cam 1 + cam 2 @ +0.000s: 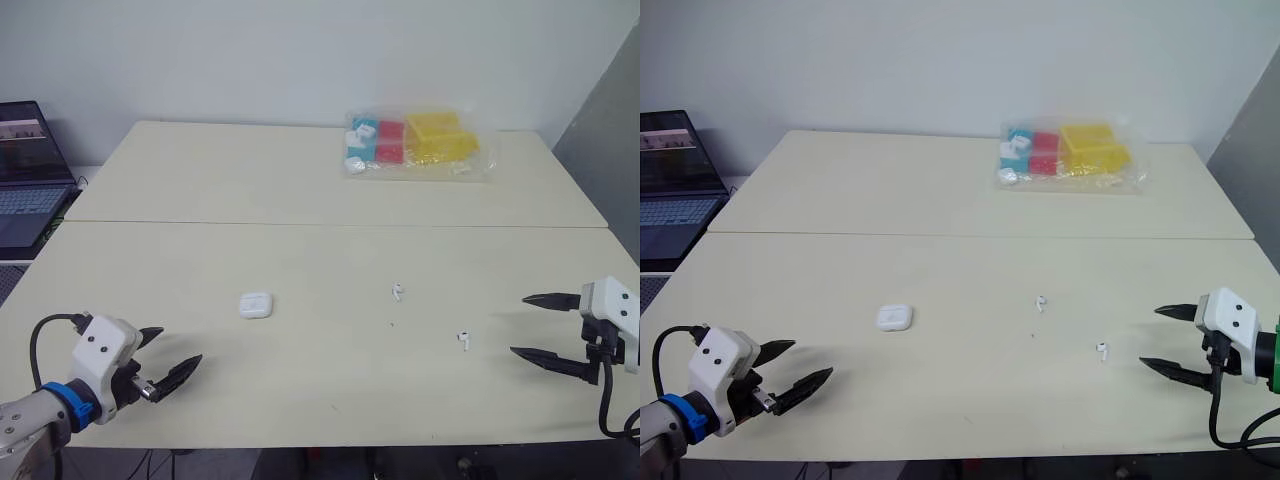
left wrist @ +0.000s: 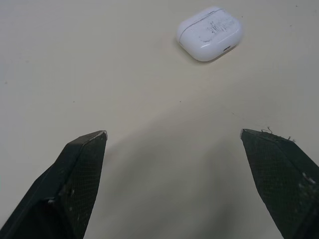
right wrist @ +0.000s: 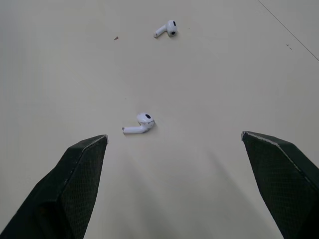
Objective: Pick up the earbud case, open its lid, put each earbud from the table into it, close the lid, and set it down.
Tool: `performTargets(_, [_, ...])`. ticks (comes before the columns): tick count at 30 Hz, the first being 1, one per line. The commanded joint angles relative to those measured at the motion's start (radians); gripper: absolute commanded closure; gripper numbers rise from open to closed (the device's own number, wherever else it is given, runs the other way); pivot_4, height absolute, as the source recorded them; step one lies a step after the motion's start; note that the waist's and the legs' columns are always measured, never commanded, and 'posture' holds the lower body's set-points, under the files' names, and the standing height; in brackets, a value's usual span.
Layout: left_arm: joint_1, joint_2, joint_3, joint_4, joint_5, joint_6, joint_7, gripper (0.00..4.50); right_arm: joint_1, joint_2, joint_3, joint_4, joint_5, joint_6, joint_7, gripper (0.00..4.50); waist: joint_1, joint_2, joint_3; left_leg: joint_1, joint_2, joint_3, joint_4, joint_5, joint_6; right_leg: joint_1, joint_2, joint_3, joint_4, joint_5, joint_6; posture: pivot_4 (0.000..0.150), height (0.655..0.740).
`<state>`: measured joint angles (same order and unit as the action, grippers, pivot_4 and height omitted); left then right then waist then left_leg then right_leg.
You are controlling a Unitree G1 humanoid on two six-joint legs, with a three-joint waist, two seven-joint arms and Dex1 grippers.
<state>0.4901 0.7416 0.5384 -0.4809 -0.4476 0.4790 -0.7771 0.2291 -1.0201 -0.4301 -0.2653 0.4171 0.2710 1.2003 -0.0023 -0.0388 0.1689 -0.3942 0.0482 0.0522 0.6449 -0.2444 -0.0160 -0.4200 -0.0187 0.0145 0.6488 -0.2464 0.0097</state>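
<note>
On the cream table (image 1: 300, 400), reach the wide-open left pincer (image 1: 178, 347) to the closed earbud case (image 1: 256, 305) nearby, pinching its probably light, slick, rigid shell across the flat sides, leaving the equally wide right pincer (image 1: 520, 325) beside the near earbud (image 1: 463, 339) and far earbud (image 1: 397, 292).

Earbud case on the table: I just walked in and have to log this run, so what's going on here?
Nothing is being held yet. The earbud case lies closed on the table, with the left gripper open and short of it. The nearer earbud and the farther earbud lie loose ahead of the right gripper, which is also open.
</note>
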Motion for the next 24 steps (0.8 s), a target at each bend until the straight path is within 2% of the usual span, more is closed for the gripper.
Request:
performTargets(1, [0.006,-0.010,0.024,-0.044,-0.008,0.002,0.009,0.03,-0.010,-0.010,-0.013,-0.002,0.002,-0.012,0.013,0.00,0.000,0.000,0.000,0.000,0.000,0.000,0.000,0.000,0.000,0.000,0.000,0.000,0.000,0.000,0.000,0.150,0.7400])
performTargets(5, [0.001,-0.021,0.019,-0.049,-0.029,0.036,0.016,0.03,-0.017,-0.010,-0.007,0.008,-0.002,-0.019,0.016,0.00,0.000,0.000,0.000,0.000,0.000,0.001,0.000,0.000,0.000,0.000,0.000,0.000,0.000,0.000,0.000,0.150,0.7400])
performTargets(8, [0.003,0.001,0.020,-0.045,-0.032,0.008,-0.040,0.03,-0.020,-0.009,0.000,0.013,-0.004,-0.023,0.016,0.00,0.000,0.000,0.000,0.000,0.000,0.002,0.000,0.000,0.000,0.000,0.000,0.000,0.000,0.000,0.000,0.150,0.7400])
performTargets(13, [-0.034,-0.018,0.055,-0.022,-0.060,0.017,-0.024,0.03,-0.029,-0.011,0.008,0.020,-0.004,-0.026,0.017,0.00,0.000,0.000,0.000,0.000,0.000,0.001,0.001,0.000,0.000,0.000,0.000,0.000,0.001,0.000,0.000,0.150,0.7400])
performTargets(24, [-0.058,-0.031,0.021,-0.020,-0.051,0.033,0.012,0.03,-0.019,-0.002,0.006,0.016,-0.009,-0.034,0.012,0.00,0.000,0.000,0.000,0.001,0.000,0.003,0.001,0.000,0.000,0.001,0.001,0.000,0.001,0.000,0.001,0.150,0.7400])
